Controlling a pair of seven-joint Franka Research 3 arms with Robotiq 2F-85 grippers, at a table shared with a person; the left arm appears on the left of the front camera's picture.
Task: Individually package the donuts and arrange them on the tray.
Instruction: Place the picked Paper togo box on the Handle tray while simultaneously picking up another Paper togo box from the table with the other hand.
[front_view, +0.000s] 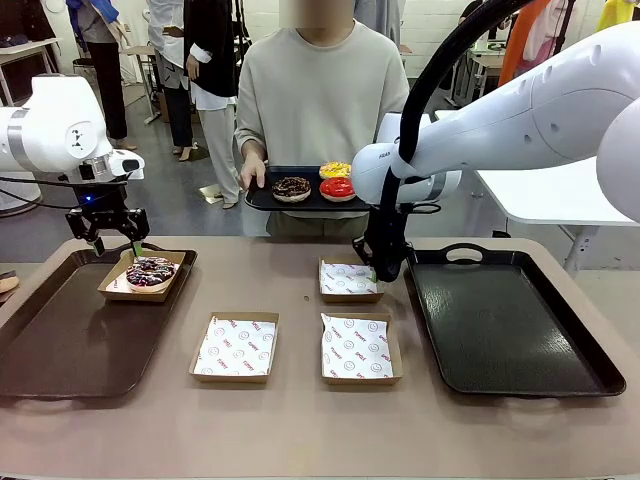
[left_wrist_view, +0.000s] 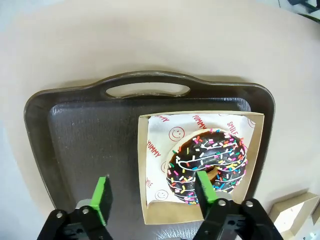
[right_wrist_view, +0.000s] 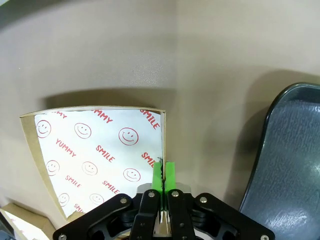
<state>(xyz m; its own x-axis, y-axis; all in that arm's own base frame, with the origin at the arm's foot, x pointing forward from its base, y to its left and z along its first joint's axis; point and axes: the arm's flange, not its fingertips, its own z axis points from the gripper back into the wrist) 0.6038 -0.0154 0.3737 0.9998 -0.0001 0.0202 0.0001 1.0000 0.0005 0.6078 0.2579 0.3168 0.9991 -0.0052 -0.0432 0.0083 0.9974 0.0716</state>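
Our left claw (front_view: 115, 247) hangs wide open right over the sprinkled donut (left_wrist_view: 215, 152). That one sits in a paper-lined box (left_wrist_view: 142, 170) on the brown tray (left_wrist_view: 65, 150) on our left side. Our right claw (right_wrist_view: 163, 170) is pinched tight on the side wall of the far box (right_wrist_view: 100, 150), just beside the black tray (front_view: 510, 330). Nearer us on the surface (front_view: 300, 430) sit a left empty box (front_view: 234, 347) and a right empty box (front_view: 360, 347). Across from us, the person holds a small tray (front_view: 262, 200) with the chocolate donut (front_view: 291, 186), yellow donut (front_view: 335, 169) and red donut (front_view: 337, 187).
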